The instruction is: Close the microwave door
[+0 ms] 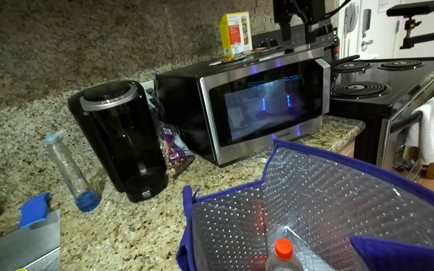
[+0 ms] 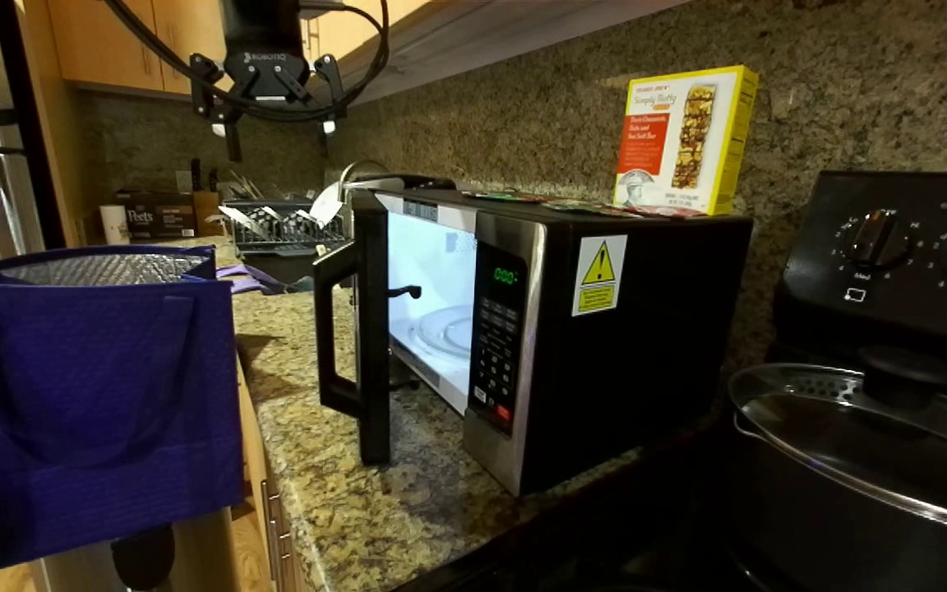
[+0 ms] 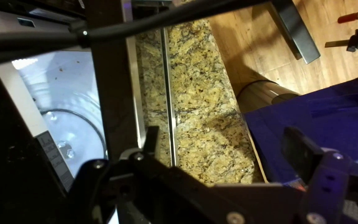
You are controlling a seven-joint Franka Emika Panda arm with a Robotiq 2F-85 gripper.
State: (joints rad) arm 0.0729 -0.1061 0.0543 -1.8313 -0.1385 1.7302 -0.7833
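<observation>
Best to lower the gripper (image 3: 222,138), spread wide and empty, to the outer side of the handle (image 1: 326,88) on the microwave door (image 1: 266,107), ajar over the counter (image 2: 350,501), then press there gently until latched.

Pale ROBOTIQ lettering (image 2: 266,57) marks the black claw (image 2: 279,141), which has shiny round screws (image 3: 338,156) and a black cable (image 3: 163,20).

A gap parts the microwave door (image 1: 264,109) from the microwave (image 2: 630,353), widest at the door's free edge. In front of the door, a strip of table (image 3: 204,109) leaves passage; the purple bag (image 2: 79,386) blocks farther out. Near the door's hinge side stands the coffee maker (image 1: 121,143). The hand (image 2: 280,136) hangs in free air, higher than the door.
</observation>
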